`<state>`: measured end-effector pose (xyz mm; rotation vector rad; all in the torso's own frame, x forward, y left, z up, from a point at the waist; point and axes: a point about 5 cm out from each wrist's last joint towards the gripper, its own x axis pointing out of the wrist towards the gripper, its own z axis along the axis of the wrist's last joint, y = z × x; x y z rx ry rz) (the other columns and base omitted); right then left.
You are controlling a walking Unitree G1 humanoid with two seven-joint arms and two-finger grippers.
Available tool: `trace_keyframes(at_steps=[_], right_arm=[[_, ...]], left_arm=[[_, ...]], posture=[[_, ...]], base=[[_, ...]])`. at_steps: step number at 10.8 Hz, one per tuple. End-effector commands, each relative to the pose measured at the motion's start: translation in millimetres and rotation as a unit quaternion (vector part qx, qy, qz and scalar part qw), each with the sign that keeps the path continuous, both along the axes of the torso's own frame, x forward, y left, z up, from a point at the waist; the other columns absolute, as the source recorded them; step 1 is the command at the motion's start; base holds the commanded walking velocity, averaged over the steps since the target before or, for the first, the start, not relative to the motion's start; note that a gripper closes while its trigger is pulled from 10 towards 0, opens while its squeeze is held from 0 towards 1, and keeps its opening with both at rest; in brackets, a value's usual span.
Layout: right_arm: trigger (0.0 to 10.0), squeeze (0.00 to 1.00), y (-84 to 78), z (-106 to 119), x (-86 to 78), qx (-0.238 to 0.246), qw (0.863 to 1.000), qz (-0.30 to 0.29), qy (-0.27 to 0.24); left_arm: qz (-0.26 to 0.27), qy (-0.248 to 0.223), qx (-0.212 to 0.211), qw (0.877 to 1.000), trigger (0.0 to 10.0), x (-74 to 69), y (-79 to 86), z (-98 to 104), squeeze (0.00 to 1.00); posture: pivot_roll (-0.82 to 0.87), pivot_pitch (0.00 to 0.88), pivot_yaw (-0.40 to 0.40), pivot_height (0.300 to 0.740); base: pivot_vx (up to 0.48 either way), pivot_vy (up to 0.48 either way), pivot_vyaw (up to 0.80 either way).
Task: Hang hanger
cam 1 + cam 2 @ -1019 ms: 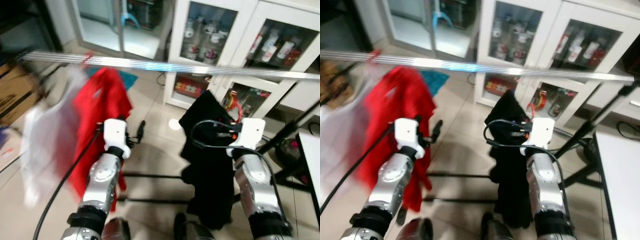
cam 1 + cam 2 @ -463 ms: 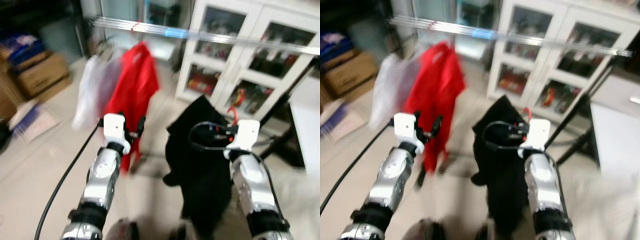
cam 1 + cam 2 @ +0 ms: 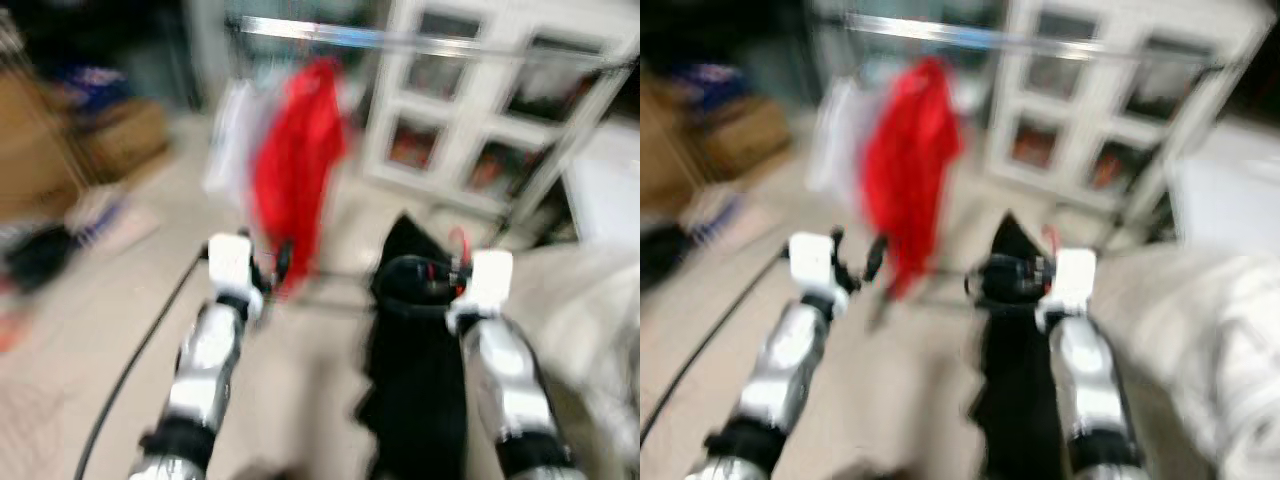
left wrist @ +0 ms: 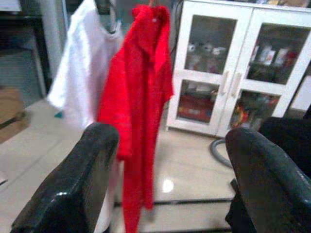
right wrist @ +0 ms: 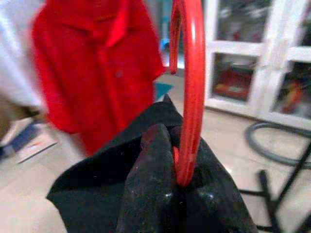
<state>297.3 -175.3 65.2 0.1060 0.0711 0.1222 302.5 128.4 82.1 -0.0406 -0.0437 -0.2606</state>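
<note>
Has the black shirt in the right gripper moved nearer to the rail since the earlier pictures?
Cannot tell. The whole picture has shifted, so the camera has moved. The black shirt hangs from the right gripper by its red hanger, well below the rail.

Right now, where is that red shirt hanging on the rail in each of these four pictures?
Left eye view: red shirt hangs upper centre, under the rail.
Right eye view: upper centre-left, beside the white garment.
Left wrist view: centre-left, between the left gripper fingers.
Right wrist view: blurred, behind the red hanger hook and black garment held by the right gripper.
Shared landmark: white glass-door cabinet.
</note>
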Motion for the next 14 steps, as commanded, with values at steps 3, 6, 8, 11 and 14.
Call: trace_keyframes(at_steps=[3,6,8,11,14], right_arm=[[0.0,0.0,-8.3,0,4.9,0.004,1.0,-0.001,0.003],[0.0,0.0,-28.9,-2,4.9,-0.016,1.0,-0.02,0.009],[0.0,0.0,-25.0,-1,7.7,-0.021,1.0,-0.006,0.009],[0.0,0.0,-16.6,1,10.5,-0.019,1.0,0.013,0.0],[0.0,0.0,-9.6,5,11.7,-0.032,0.999,0.039,-0.009]], left_arm=[[-0.011,0.004,0.024,1.0,10.0,0.2,1.4,-1,0.0],[-0.009,0.014,0.04,0.999,10.0,-6.6,9.1,-8,0.0],[-0.006,0.018,0.033,0.999,10.0,-8.5,4.2,-10,0.0],[-0.013,0.018,0.039,0.999,10.0,-7.7,5.6,-10,0.0],[-0.015,0.016,0.04,0.999,10.0,-5.9,5.9,-9,0.0]], posture=[[-0.04,0.096,-0.028,0.74],[-0.03,0.1,-0.042,0.74],[-0.03,0.102,-0.049,0.74],[-0.03,0.095,-0.05,0.74],[-0.04,0.092,-0.054,0.74]], base=[[0.0,0.0,0.6],[0.0,0.0,0.58],[0.0,0.0,0.58],[0.0,0.0,0.57],[0.0,0.0,0.45]])
